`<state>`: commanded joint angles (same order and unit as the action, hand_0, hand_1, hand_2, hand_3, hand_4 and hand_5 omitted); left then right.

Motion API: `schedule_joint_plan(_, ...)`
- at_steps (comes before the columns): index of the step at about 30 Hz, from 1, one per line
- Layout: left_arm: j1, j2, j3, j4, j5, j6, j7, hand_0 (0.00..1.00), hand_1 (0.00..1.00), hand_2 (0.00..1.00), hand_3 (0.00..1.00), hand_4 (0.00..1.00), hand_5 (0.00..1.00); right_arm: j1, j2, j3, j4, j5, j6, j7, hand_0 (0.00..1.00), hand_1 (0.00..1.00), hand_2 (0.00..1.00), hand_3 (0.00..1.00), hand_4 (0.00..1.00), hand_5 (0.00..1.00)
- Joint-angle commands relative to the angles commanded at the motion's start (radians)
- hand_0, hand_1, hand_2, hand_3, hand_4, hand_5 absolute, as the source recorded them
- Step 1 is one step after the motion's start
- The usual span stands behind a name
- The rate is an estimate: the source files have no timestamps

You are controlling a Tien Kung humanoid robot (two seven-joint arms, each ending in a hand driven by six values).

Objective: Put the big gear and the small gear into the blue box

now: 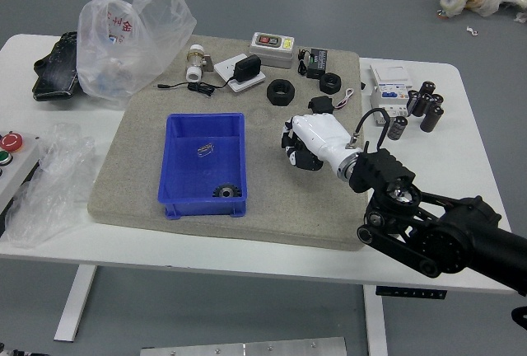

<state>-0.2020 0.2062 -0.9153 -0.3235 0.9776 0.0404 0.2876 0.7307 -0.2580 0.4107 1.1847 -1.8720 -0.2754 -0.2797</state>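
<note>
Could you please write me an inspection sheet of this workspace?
Surface: white table with a gray mat.
Job's things: one dark gear inside the blue box, near its front right corner; a second gear cannot be made out.
Clutter: translucent plastic bag, two black rings.
Grippers: right robot hand over the mat, right of the box, grasp unclear; left robot hand not in view.
Cables: black cable bunched beyond the box.
Surroundings: gray floor; people, nothing seen.

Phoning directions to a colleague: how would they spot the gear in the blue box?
On the grey-beige mat, find the blue box. In its near right corner lies the gear: a small dark disc with a toothed edge, unlike the thin, pale shape farther back.
</note>
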Motion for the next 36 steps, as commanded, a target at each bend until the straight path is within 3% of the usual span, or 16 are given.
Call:
schedule_joint_plan(6, 0.001, -0.001, -0.002, -0.001, 0.003, -0.001, 0.002, 0.591, 0.496, 0.529, 0.638, 0.654, 0.183, 0.036, 0.054, -0.004, 0.106, -0.064, -0.004, -0.017, 0.282, 0.35, 0.245, 0.249, 0.002, 0.002)
schedule_joint_plan(11, 0.001, 0.0, -0.005, -0.001, 0.008, -0.002, 0.004, 0.591, 0.496, 0.53, 0.638, 0.654, 0.184, 0.07, 0.103, -0.063, 0.165, -0.103, -0.004, -0.007, 0.286, 0.382, 0.257, 0.257, 0.002, 0.002)
schedule_joint_plan(14, 0.0, 0.0, -0.006, -0.002, 0.01, -0.003, 0.005, 0.591, 0.496, 0.53, 0.638, 0.654, 0.184, 0.087, 0.126, -0.108, 0.158, -0.103, 0.0, 0.007, 0.286, 0.382, 0.257, 0.257, 0.002, 0.002)
schedule_joint_plan(15, -0.001, 0.0, -0.006, -0.002, 0.01, -0.003, 0.005, 0.591, 0.496, 0.529, 0.638, 0.649, 0.196, 0.09, 0.13, -0.119, 0.152, -0.101, 0.002, 0.012, 0.347, 0.477, 0.43, 0.357, 0.002, 0.002)
schedule_joint_plan(26, 0.002, -0.002, -0.008, -0.002, 0.011, -0.003, 0.006, 0.591, 0.496, 0.529, 0.638, 0.648, 0.197, 0.072, 0.131, -0.169, 0.11, -0.064, 0.002, 0.045, 0.363, 0.513, 0.447, 0.394, 0.002, 0.002)
schedule_joint_plan(27, 0.002, -0.002, -0.007, -0.002, 0.01, -0.003, 0.006, 0.591, 0.496, 0.529, 0.638, 0.648, 0.197, 0.069, 0.13, -0.171, 0.109, -0.061, 0.003, 0.046, 0.375, 0.533, 0.46, 0.464, 0.002, 0.09)
schedule_joint_plan(32, 0.001, -0.003, -0.006, -0.002, 0.009, -0.002, 0.004, 0.591, 0.496, 0.529, 0.638, 0.648, 0.197, 0.062, 0.128, -0.176, 0.107, -0.054, 0.01, 0.049, 0.375, 0.533, 0.46, 0.464, 0.002, 0.09)
schedule_joint_plan(33, 0.001, -0.003, -0.006, -0.001, 0.009, -0.002, 0.004, 0.591, 0.496, 0.53, 0.638, 0.647, 0.197, 0.062, 0.128, -0.174, 0.106, -0.054, 0.012, 0.049, 0.393, 0.597, 0.612, 0.672, 0.002, 0.155)
schedule_joint_plan(36, 0.0, -0.003, -0.005, -0.001, 0.007, -0.002, 0.003, 0.591, 0.496, 0.53, 0.638, 0.647, 0.197, 0.06, 0.126, -0.167, 0.103, -0.054, 0.022, 0.05, 0.393, 0.597, 0.612, 0.672, 0.002, 0.155)
